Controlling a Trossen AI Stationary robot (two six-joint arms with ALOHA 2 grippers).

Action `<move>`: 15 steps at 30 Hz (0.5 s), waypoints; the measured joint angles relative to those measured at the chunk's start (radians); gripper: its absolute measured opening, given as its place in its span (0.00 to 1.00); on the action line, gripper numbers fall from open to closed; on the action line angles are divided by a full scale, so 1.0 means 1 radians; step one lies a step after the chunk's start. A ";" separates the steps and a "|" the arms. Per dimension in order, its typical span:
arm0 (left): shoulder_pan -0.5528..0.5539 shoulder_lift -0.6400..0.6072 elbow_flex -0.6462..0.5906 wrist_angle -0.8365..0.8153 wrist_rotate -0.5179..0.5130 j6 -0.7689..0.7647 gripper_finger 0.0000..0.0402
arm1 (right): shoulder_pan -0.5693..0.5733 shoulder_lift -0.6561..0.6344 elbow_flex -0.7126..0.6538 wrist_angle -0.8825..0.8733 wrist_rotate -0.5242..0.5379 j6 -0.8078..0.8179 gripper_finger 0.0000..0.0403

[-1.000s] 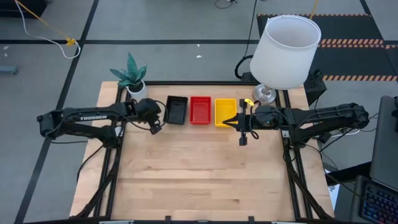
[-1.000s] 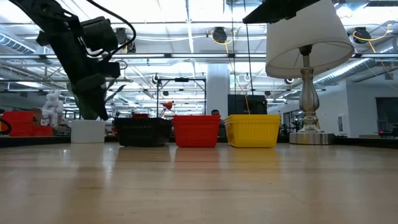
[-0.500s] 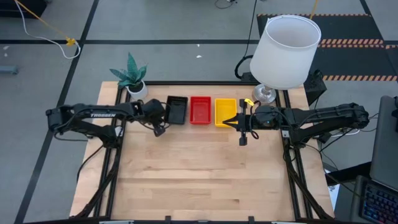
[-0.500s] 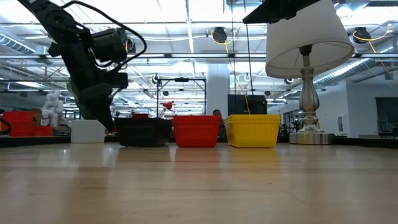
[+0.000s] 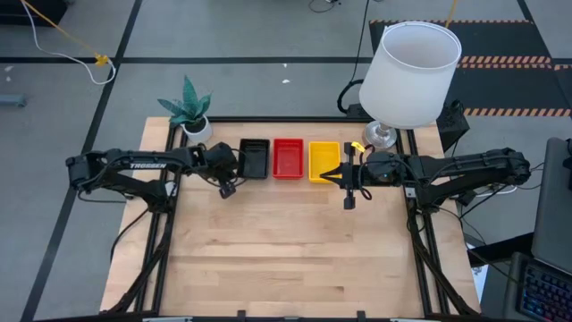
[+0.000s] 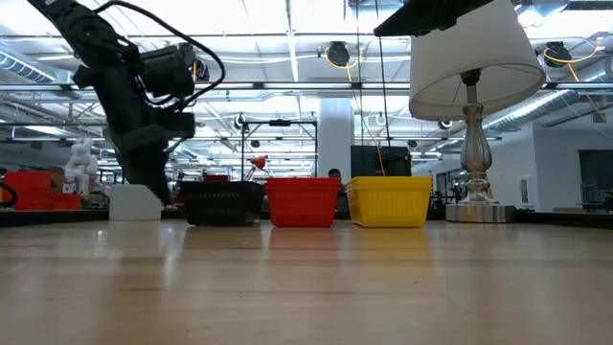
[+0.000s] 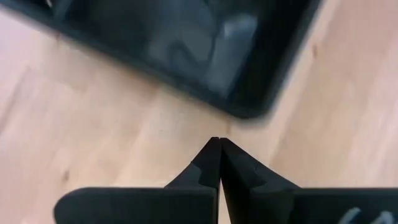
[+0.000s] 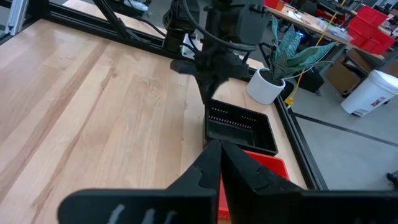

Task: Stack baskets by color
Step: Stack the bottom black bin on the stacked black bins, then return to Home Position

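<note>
Three baskets stand side by side in a row near the table's far edge: a black basket [image 5: 255, 158], a red basket [image 5: 288, 158] and a yellow basket [image 5: 323, 161]. They rest on the wood by their bottoms. My left gripper [image 5: 227, 189] is shut and points steeply down just off the black basket's near left corner [image 7: 249, 109]; a strip of bare wood shows between them. My right gripper [image 5: 349, 201] is shut and hangs above the table, near the yellow basket's near right corner, holding nothing.
A white lamp [image 5: 409, 76] stands at the far right corner. A small potted plant [image 5: 189, 112] sits at the far left corner, close behind my left arm. Bare wooden tabletop [image 5: 295, 250] stretches across the middle and near side.
My left gripper has come down toward the table and moved a little toward the black basket, tipping more steeply downward while staying shut. It is still moving. The baskets have kept their places.
</note>
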 joint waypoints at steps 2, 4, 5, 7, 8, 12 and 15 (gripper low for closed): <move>0.000 -0.031 0.004 -0.084 0.012 0.012 0.02 | 0.000 0.000 0.000 0.000 0.000 -0.004 0.01; -0.001 -0.067 0.024 -0.179 0.021 0.013 0.02 | 0.000 0.000 0.000 0.000 0.000 -0.011 0.01; -0.004 -0.094 0.036 -0.226 0.021 0.007 0.02 | 0.000 -0.001 0.000 0.000 0.000 -0.013 0.01; -0.017 -0.160 0.056 -0.275 0.020 -0.011 0.02 | 0.000 -0.003 0.000 0.000 -0.001 -0.014 0.01; -0.030 -0.195 0.064 -0.273 0.019 -0.017 0.02 | 0.000 -0.005 0.000 0.000 -0.001 -0.014 0.01; -0.108 -0.338 0.075 -0.175 0.017 -0.026 0.02 | 0.000 -0.012 0.000 0.000 -0.033 0.024 0.01; -0.175 -0.412 0.076 -0.017 -0.032 -0.027 0.02 | 0.000 -0.021 0.000 0.007 -0.078 0.044 0.01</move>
